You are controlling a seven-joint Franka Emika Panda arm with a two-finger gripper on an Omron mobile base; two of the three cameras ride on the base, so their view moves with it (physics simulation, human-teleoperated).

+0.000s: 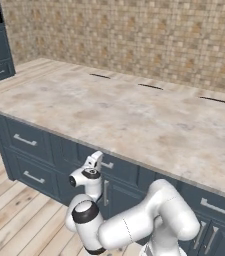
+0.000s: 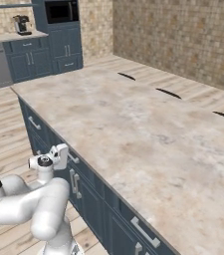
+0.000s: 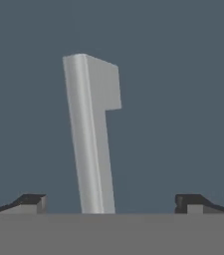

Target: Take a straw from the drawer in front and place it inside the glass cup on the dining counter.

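The drawer (image 3: 183, 74) front bears no writing; the gripper (image 3: 111, 203) gapes wide, empty, astride its silver handle (image 3: 91, 134).

Both base views overlook the dining counter (image 1: 134, 120); hand view faces the drawer (image 3: 183, 74) closely.

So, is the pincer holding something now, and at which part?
Nothing is held. The pincer stands open, its fingertips apart on either side of the drawer's silver handle, not closed on it.
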